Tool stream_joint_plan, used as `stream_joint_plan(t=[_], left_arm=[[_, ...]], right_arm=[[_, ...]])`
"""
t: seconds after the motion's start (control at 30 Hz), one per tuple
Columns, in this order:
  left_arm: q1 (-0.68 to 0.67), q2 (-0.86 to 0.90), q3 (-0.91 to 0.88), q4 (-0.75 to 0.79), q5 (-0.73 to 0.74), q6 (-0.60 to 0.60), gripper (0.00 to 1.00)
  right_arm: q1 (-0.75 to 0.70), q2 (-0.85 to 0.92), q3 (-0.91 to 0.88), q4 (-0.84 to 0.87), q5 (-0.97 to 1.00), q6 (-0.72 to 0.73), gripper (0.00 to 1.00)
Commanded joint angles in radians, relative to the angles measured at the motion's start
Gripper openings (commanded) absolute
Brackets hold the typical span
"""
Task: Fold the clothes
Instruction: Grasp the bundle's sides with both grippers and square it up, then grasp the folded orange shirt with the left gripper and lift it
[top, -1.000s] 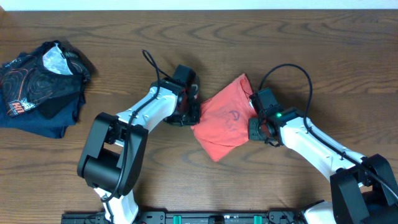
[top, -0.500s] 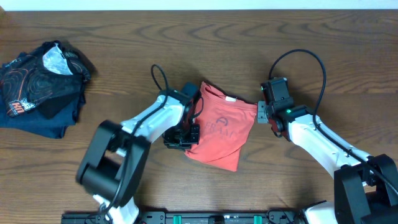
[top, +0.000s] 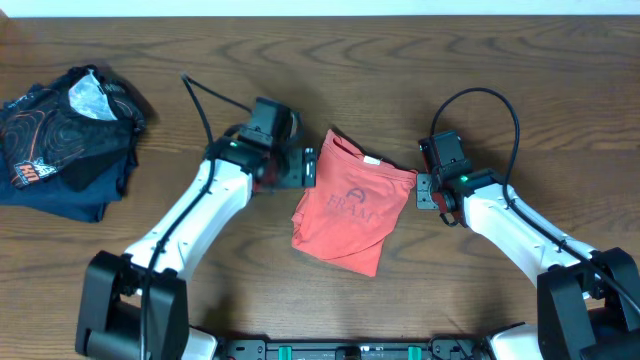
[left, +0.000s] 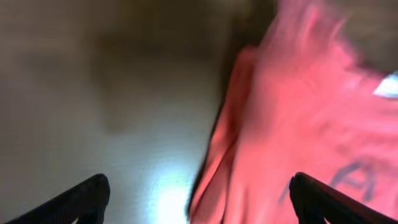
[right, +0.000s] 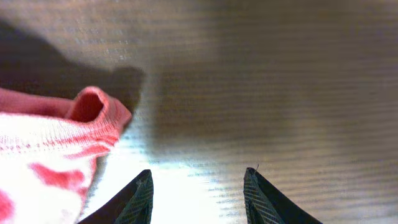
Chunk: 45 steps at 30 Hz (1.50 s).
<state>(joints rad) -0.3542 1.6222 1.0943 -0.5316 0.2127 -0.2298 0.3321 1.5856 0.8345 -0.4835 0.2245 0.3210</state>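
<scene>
The clothes, a coral T-shirt with dark lettering, lie folded on the wooden table between both arms. My left gripper hovers at the shirt's upper left edge. In the left wrist view, which is blurred, its fingers stand wide apart, with the shirt below on the right and nothing gripped. My right gripper sits just off the shirt's right edge. It is open over bare wood, and the shirt's hem lies to its left, apart from the fingers.
A dark swirl-printed garment lies bunched at the table's far left. Black cables loop above both wrists.
The left gripper has let go of the shirt, opened wide and pulled back up and left. The right gripper has opened further beside the right edge. The shirt has settled flatter.
</scene>
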Motion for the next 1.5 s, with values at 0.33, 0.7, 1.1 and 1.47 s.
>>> stream_joint_plan(t=[0.33, 0.7, 1.1, 1.47], left_arm=[[0.073, 0.286, 0.003, 0.399, 0.471, 0.127, 0.93], [0.019, 0.483, 0.003, 0.397, 0.642, 0.083, 0.72], [0.039, 0.444, 0.003, 0.351, 0.639, 0.084, 0.06], [0.231, 0.048, 0.004, 0.204, 0.313, 0.093, 0.06]], right_arm=[[-0.006, 0.0, 0.001, -0.039, -0.02, 0.0, 0.44], [-0.006, 0.0, 0.001, -0.056, -0.02, 0.001, 0.43], [-0.006, 0.0, 0.001, -0.072, -0.023, 0.0, 0.43], [-0.006, 0.0, 0.001, -0.077, -0.023, 0.0, 0.43]])
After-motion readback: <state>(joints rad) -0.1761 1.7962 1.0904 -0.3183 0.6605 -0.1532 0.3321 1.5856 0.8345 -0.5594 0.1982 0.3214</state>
